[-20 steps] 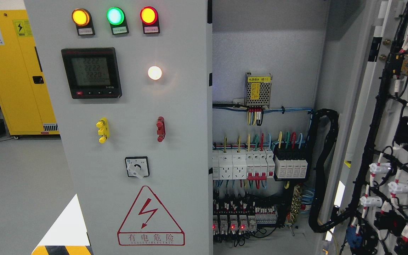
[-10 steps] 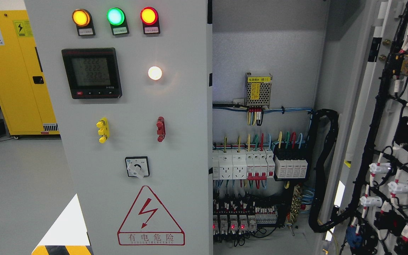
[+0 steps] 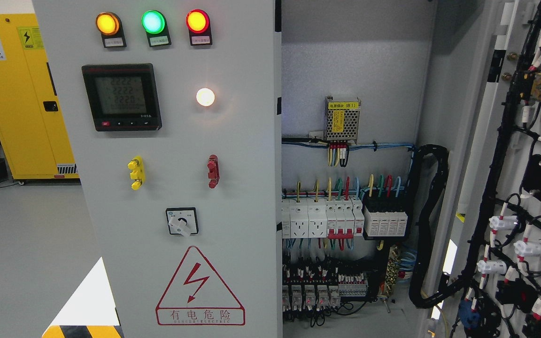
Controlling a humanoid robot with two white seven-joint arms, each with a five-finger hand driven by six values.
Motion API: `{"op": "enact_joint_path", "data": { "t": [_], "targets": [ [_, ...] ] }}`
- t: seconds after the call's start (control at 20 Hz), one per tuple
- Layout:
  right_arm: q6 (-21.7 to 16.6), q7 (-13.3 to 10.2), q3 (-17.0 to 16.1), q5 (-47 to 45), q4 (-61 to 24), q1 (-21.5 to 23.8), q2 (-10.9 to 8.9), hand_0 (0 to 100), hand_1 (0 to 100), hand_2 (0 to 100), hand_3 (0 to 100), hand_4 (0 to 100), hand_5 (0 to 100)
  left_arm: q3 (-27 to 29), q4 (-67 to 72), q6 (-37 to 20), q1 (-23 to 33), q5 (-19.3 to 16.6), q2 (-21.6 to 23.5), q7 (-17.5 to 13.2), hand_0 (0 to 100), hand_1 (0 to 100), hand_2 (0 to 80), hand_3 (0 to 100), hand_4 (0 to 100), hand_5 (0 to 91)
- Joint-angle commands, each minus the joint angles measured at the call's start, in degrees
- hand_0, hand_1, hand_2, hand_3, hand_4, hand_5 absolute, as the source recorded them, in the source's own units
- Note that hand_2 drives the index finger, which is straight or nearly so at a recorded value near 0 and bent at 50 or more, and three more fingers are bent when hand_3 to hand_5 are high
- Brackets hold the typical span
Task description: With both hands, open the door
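Note:
A grey electrical cabinet fills the head view. Its left door stands shut and carries three lit lamps, a digital meter, a white lamp, yellow and red handles, a rotary switch and a red warning triangle. The right door is swung wide open at the picture's right, its inner side covered with black cable bundles and white connectors. Between them the cabinet's inside shows breakers, coloured wires and a small power supply. Neither of my hands nor arms shows anywhere.
A yellow safety cabinet stands at the far left on the grey floor. A black cable conduit loops from the cabinet's inside to the open door. Yellow-black hazard tape marks the lower left corner.
The small red lights on the relays at the cabinet's bottom, lit in the earlier frames, are now dark. Nothing else has moved.

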Motion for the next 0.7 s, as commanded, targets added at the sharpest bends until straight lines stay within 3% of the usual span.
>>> {"op": "enact_joint_path", "data": {
  "t": [0.0, 0.65],
  "targets": [
    [-0.02, 0.01, -0.01, -0.01, -0.05, 0.03, 0.35, 22, 8, 0, 0, 0, 0, 3.7, 25.81, 0.1, -0.06, -0.28, -4.98, 0.37, 0, 0, 0.0, 5, 0, 0.0],
    [-0.02, 0.01, -0.62, 0.26, -0.23, -0.23, 0.53, 22, 8, 0, 0, 0, 0, 3.61, 26.79, 0.1, -0.06, -2.22, -6.39, 0.37, 0, 0, 0.0, 5, 0, 0.0]
  ]
}}
